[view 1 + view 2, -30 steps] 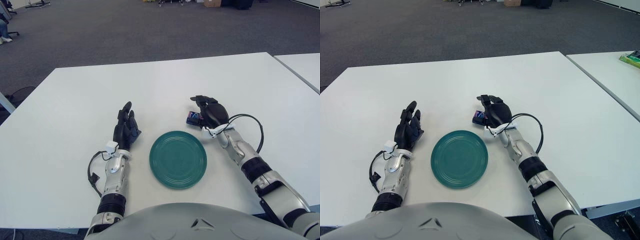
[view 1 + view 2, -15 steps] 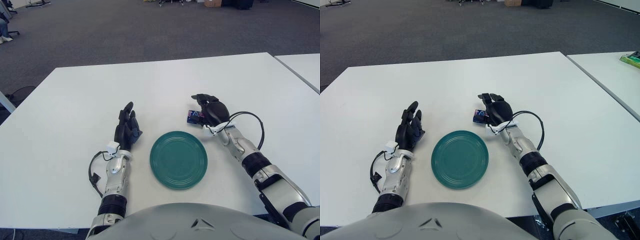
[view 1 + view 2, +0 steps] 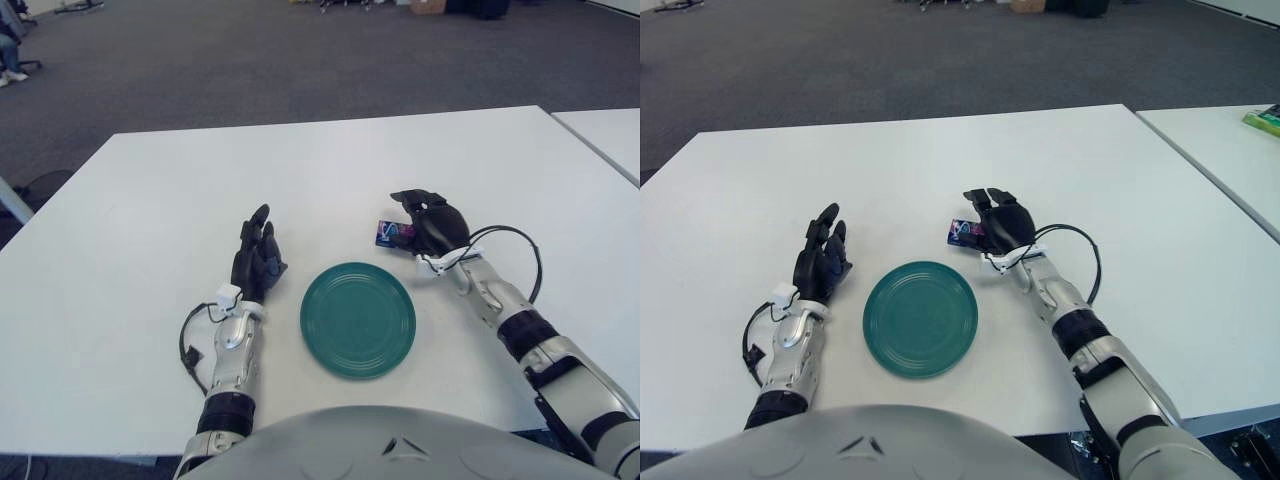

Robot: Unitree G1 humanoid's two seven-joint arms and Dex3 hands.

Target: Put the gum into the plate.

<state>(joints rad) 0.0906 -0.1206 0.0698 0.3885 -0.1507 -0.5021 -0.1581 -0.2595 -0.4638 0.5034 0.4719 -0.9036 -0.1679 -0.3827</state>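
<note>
Right hand: our black right hand (image 3: 432, 224) sits beyond the plate's far right edge, fingers open beside the gum. We judge the grasp is not closed on it, since the pack shows beside the open fingers on the hand's left side.

Gum: the small dark-blue gum pack with pink and white print (image 3: 390, 233) pokes out toward the plate from the hand. It is lying on the table.

Plate: the round teal ribbed plate (image 3: 357, 318) lies flat on the white table (image 3: 140, 200), directly before us between both arms, with nothing in it. The gum is near its far right rim but not over it.

Left hand: our black left hand (image 3: 257, 260) shows just left of the plate, fingers extended and relaxed, holding nothing. It looks kept aside so the plate is open to the right arm.

Step in hand: we judge the grasp is not yet made.

Next move: the right hand should move off to the right, leaving the gum on the table.

Risk: the pack lies loose by the open hand, so it may tilt or slip.
</note>
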